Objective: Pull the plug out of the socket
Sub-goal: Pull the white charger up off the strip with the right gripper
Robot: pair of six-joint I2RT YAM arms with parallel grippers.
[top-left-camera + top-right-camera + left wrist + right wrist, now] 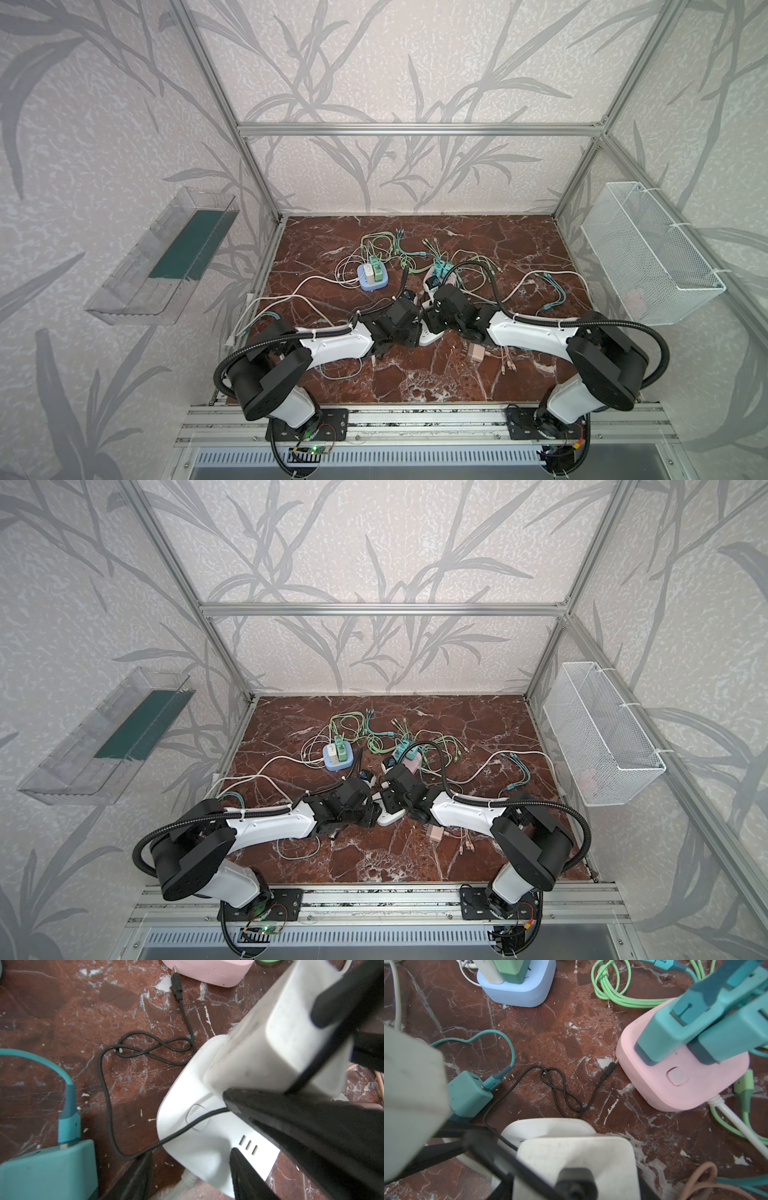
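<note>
On the red marble table (478, 737), the left gripper (371, 803) and right gripper (391, 799) meet over a white power strip (388, 820). The white bit between them is probably the plug (382, 791). Behind stand a blue socket cube (338, 762) and a pink socket cube (412, 766). A beige charger (434, 834) lies flat nearer the front.

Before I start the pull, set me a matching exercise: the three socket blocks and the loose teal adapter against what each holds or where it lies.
Things:
1 blue socket block
2 pink socket block
3 white socket strip
4 teal adapter

States:
A lies on the table, in no socket
B holds two teal plugs
C holds one white plug
D holds a pale plug and a green plug

Pairs: 1-D, 2-B, 3-C, 4-A.
</note>
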